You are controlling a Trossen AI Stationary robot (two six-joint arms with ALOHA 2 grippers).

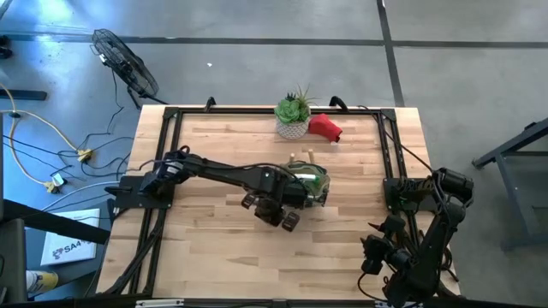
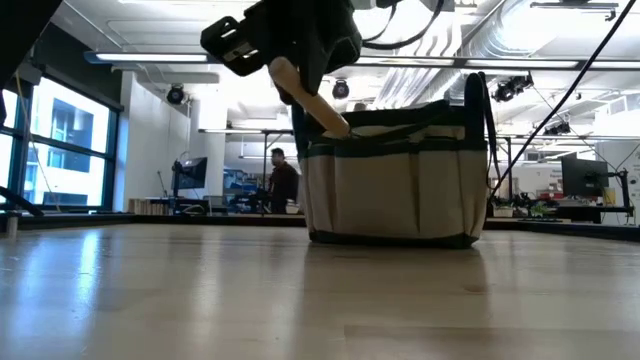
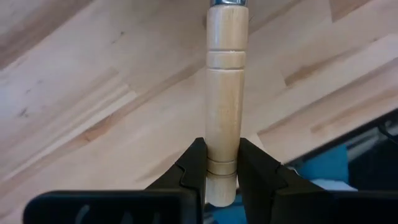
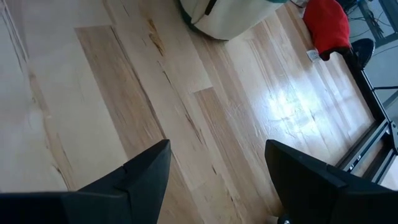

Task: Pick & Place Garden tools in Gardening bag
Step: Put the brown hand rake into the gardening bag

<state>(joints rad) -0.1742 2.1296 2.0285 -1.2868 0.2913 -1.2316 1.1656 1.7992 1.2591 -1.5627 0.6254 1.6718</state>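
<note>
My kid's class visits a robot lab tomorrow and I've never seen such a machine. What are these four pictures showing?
Two dark robot arms work at a wooden table. One picture looks down from above, one looks level across the tabletop, and two come from cameras on the wrists. The left claw is shut on a wooden-handled tool, holding it at the canvas gardening bag. The right claw waits open at the table's edge. Also on the table: a potted plant and a red soft item.
</note>
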